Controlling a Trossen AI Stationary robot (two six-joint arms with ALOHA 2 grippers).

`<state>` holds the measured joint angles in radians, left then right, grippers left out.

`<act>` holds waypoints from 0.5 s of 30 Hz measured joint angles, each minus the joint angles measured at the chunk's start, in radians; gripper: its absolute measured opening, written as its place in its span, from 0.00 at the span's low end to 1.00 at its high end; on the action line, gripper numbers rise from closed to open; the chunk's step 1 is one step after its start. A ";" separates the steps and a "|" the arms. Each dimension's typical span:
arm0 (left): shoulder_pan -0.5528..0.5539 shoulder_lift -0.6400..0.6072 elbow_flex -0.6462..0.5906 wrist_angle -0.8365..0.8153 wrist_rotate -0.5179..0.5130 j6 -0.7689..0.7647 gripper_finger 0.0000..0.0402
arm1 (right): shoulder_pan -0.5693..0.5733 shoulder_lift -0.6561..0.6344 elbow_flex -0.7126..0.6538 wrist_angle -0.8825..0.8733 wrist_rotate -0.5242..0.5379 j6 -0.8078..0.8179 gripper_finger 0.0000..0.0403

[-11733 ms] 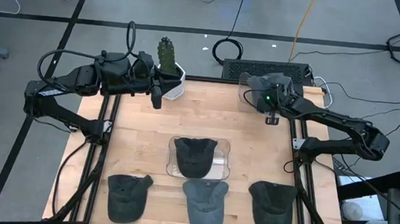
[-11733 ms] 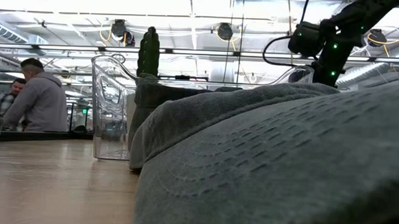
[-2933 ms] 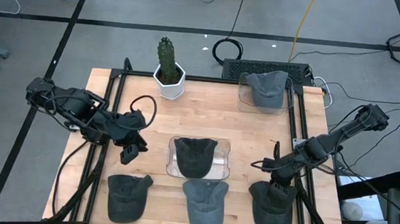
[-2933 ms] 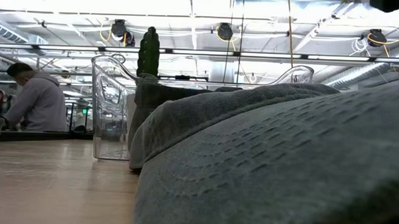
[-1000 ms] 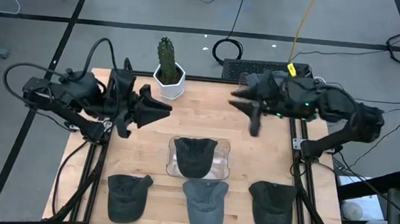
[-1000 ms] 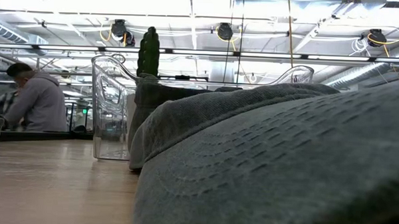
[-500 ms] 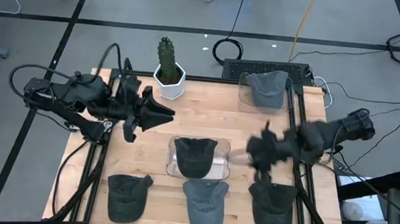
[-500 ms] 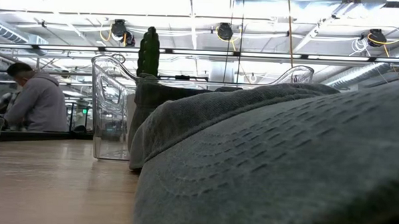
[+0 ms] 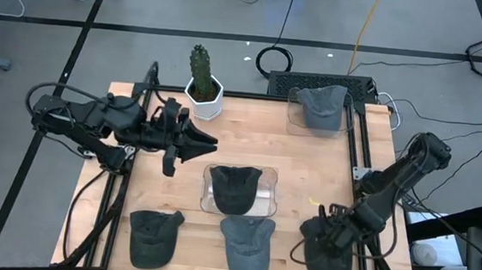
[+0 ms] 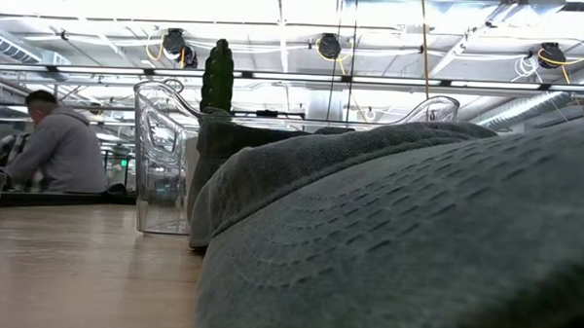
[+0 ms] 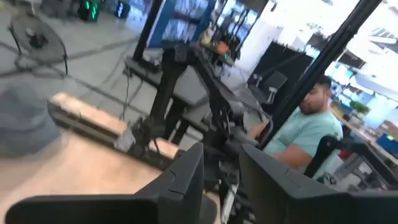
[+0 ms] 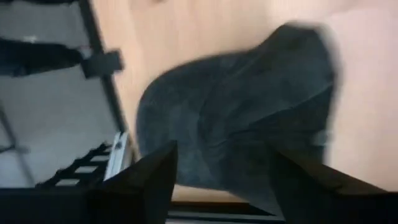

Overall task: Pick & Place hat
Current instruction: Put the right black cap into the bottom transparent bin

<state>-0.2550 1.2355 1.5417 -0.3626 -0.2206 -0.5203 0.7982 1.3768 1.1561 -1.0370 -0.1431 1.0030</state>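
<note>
- I had the left claw [image 9: 209, 138] raised over the rear left part of the worktop [image 9: 248, 153], pointing toward the middle. In the left wrist view its two fingers [image 11: 186, 180] stood a moderate gap apart with nothing between them. That arm reached inward, high across the left rail.
- The clear tray [image 9: 265, 208] at the centre held one dark hat [image 9: 235, 186]. I judged that one already placed, as with the grey hat [image 9: 319, 105] in the second clear tray [image 9: 292, 115] at the rear right.
- Three hats lay in a row along the front edge: front left hat [image 9: 152, 236], front middle hat [image 9: 246, 246], front right hat [image 9: 329, 250].
- I had the right claw [image 9: 326, 231] directly above the front right hat, at its rear edge. The right wrist view showed the fingers [image 12: 146, 180] spread wide either side of that hat [image 12: 236, 130], not yet closed on it.
- I judged the right arm clearly the nearer one for this pick; the hat's long axis ran front to back, brim toward the front.
- The right arm reached from its base at the right rail, elbow high, forearm angled down and forward to the hat.
</note>
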 joint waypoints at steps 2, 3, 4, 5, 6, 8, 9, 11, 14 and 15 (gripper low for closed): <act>-0.008 0.001 0.000 -0.021 0.010 -0.016 0.28 | 0.025 0.000 -0.052 0.068 -0.038 0.023 0.59; -0.010 0.002 0.000 -0.029 0.010 -0.023 0.28 | 0.039 0.002 -0.074 0.085 -0.044 0.033 0.60; -0.010 0.003 0.000 -0.037 0.011 -0.028 0.28 | 0.052 0.002 -0.091 0.098 -0.044 0.040 0.60; -0.011 0.003 0.000 -0.051 0.011 -0.034 0.28 | 0.064 0.001 -0.108 0.107 -0.043 0.044 0.60; -0.012 0.004 0.000 -0.067 0.010 -0.040 0.28 | 0.074 0.000 -0.124 0.113 -0.043 0.044 0.60; -0.015 0.006 0.000 -0.083 0.010 -0.050 0.28 | 0.095 0.001 -0.151 0.114 -0.043 0.044 0.58; -0.015 0.006 0.000 -0.088 0.009 -0.051 0.28 | 0.104 0.001 -0.163 0.119 -0.043 0.043 0.57; -0.016 0.005 0.000 -0.099 0.010 -0.051 0.28 | 0.117 0.000 -0.188 0.159 -0.043 0.033 0.55; -0.016 0.005 0.000 -0.133 0.009 -0.066 0.28 | 0.140 0.000 -0.220 0.245 -0.044 0.032 0.54; -0.016 0.005 0.000 -0.140 0.006 -0.074 0.28 | 0.147 0.000 -0.231 0.273 -0.044 0.040 0.54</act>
<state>-0.2707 1.2407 1.5417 -0.5023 -0.2146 -0.5944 0.9451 1.3769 0.9250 -0.7643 -0.1867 1.0429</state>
